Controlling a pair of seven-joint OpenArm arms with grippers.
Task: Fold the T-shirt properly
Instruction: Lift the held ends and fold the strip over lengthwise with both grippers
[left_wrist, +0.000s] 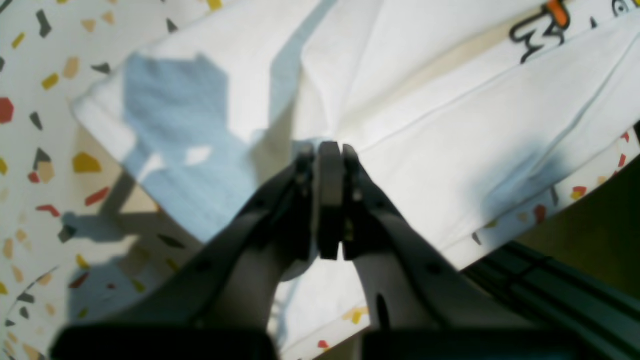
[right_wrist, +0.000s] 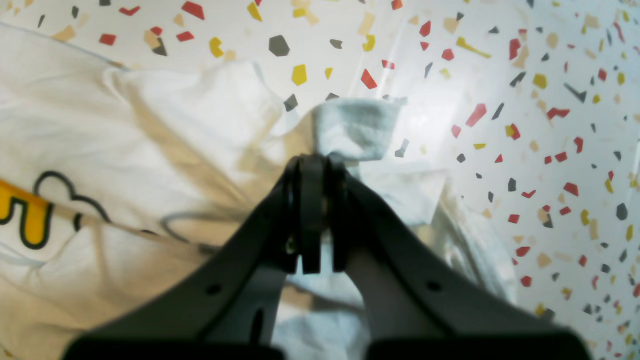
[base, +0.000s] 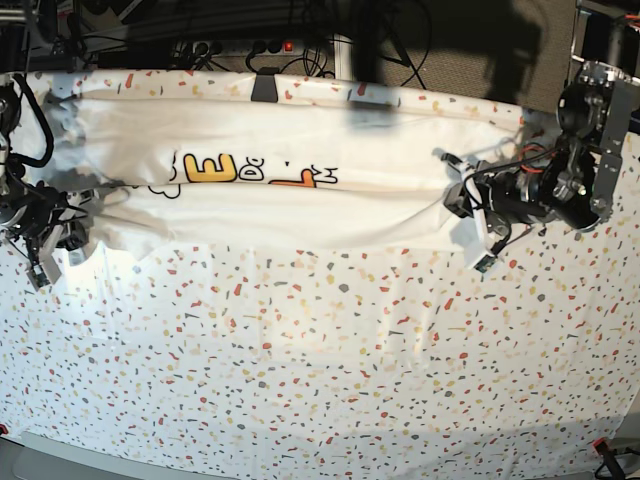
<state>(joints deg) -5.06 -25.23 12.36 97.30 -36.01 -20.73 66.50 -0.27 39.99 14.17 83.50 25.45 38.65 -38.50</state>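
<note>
T-shirt (base: 300, 215), white, lying as a wide band across the 12 o'clock side of the base view, from about 10 to 2 o'clock, on the speckled tablecloth (base: 300, 370). We see part of its print, yellow and orange lettering outlined in black, near 12 o'clock, with a smooth plain-white strip along the edge facing 6 o'clock. At 9 o'clock we find the right gripper (right_wrist: 315, 162), its jaws closed on the cloth; in the right wrist view, a bunched flap of fabric rises from the fingertips towards 1 o'clock, and a yellow printed shape shows between 8 and 9 o'clock. Between 2 and 3 o'clock in the base view we find the left gripper (left_wrist: 330, 150), also closed, pinching the cloth; in the left wrist view, creases run from its fingertips towards 12 and 2 o'clock, while a corner of fabric points to 10 o'clock
</note>
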